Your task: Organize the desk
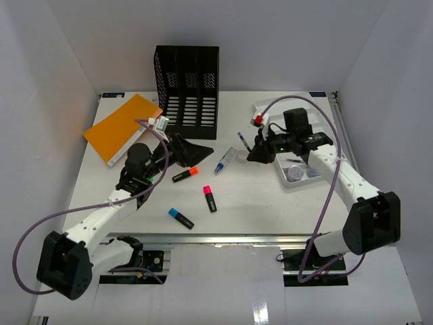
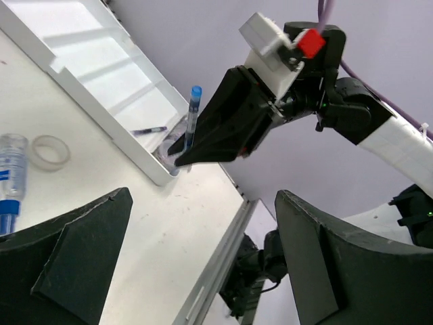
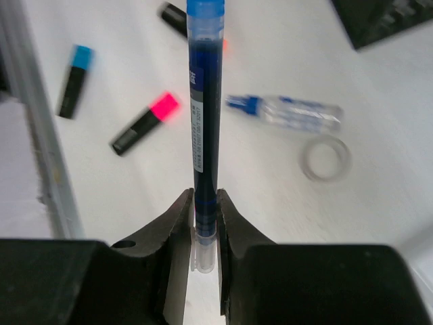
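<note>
The desk (image 1: 270,203) is a white tabletop strewn with stationery. My right gripper (image 1: 255,154) (image 3: 205,203) hangs over its middle right and is shut on a blue pen (image 1: 241,141) (image 3: 205,101), gripped near one end. The left wrist view shows that gripper (image 2: 181,157) and the pen (image 2: 194,112) beside a white tray (image 2: 101,74). My left gripper (image 1: 201,154) (image 2: 203,264) hovers open just left of centre, nothing between its fingers (image 2: 67,271). An orange highlighter (image 1: 185,175), a pink highlighter (image 1: 210,198) and a blue highlighter (image 1: 180,218) lie loose on the desk.
A black file organizer (image 1: 188,88) stands at the back, with an orange notebook (image 1: 122,127) to its left. A clear blue-capped pen (image 1: 225,160) and a tape ring (image 3: 326,158) lie mid-desk. The white tray (image 1: 298,170) sits at the right. A metal rail (image 1: 223,237) edges the front.
</note>
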Tool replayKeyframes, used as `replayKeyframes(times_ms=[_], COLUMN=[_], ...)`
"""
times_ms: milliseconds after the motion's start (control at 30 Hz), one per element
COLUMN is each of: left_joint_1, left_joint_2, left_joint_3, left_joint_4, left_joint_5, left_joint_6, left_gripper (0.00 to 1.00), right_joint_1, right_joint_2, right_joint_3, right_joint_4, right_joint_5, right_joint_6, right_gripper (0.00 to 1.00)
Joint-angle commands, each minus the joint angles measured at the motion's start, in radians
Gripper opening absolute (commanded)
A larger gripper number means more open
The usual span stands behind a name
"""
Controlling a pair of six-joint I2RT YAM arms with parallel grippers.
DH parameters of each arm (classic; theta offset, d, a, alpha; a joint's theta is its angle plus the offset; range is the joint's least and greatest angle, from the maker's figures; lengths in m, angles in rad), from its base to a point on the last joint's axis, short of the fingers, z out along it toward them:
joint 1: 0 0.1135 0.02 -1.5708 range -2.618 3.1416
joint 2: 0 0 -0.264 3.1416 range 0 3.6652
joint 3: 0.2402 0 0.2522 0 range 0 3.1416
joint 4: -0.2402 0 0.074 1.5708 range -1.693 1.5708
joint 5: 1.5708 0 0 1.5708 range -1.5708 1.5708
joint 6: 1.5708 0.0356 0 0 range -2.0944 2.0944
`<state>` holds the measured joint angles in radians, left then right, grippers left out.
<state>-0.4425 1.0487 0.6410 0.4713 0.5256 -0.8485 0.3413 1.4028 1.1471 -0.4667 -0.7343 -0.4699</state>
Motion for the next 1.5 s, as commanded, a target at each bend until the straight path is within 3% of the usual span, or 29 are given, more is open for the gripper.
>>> replayKeyframes(times_ms=[0, 67, 233, 667, 800, 1100, 1367, 1467], left_joint_1=[0.011, 0.011, 0.015, 0.015, 0.015, 0.015, 0.015, 0.015], left_joint_2=[-0.148, -0.211, -0.315, -0.574, -0.603, -0.58, -0.581, -0.569], left_joint_3=[0.034, 0.022, -0.048, -0.173, -0.19, -0.215, -0.233, -0.223], left_joint_4=[-0.36, -0.48, -0.651, -0.84, -0.868, -0.913, -0.911, -0.947], left_joint_5=[-0.067, -0.094, -0.116, -0.177, -0.188, -0.175, -0.176, -0.2], left_joint_6=[0.228, 0.265, 0.259, 0.139, 0.078, -0.034, -0.072, -0.09], left_gripper=[0.98, 0.98, 0.98, 0.98, 0.98, 0.98, 0.98, 0.98], right_joint_1=[-0.058, -0.06, -0.102, -0.163, -0.169, -0.187, -0.191, -0.195], right_joint_2=[-0.047, -0.067, -0.06, 0.125, 0.187, 0.289, 0.323, 0.312], right_joint_3=[-0.032, -0.086, -0.161, -0.128, -0.112, -0.08, -0.069, -0.048], right_joint_4=[-0.143, -0.067, 0.049, 0.189, 0.206, 0.246, 0.283, 0.283], right_joint_5=[0.37, 0.607, 0.847, 1.011, 1.033, 1.085, 1.087, 1.077], right_joint_6=[-0.368, -0.505, -0.75, -1.107, -1.143, -1.186, -1.146, -1.09], right_gripper=[0.08, 0.08, 0.08, 0.08, 0.09, 0.22, 0.51, 0.53])
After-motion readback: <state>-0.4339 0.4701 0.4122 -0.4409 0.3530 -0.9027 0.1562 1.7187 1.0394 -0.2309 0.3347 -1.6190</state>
